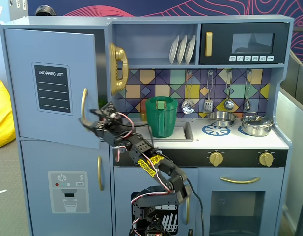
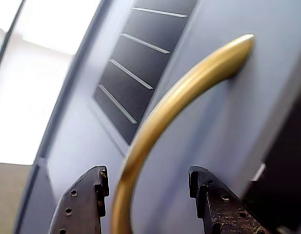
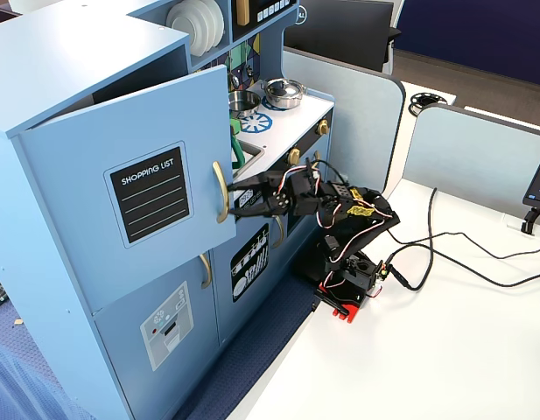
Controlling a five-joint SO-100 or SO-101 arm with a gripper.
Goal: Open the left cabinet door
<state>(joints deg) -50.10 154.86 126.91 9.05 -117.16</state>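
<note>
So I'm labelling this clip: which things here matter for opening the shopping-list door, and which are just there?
Part of the job:
- shopping-list door, already swung partly open
- its gold handle, between the open fingers
- gripper

Just there:
- lower door with the dispenser picture
- green pitcher
- plates
- microwave
- pots
- gold phone

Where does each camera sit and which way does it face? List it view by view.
A fixed view: straight in front of the toy kitchen, level; the arm reaches up-left, gripper at the left cabinet door.
Wrist view: on the gripper, looking up along the door's gold handle between two open fingers.
Another fixed view: high, off to the side, looking down at the door, showing the whole arm and base.
All three share the handle and chalkboard panel.
</note>
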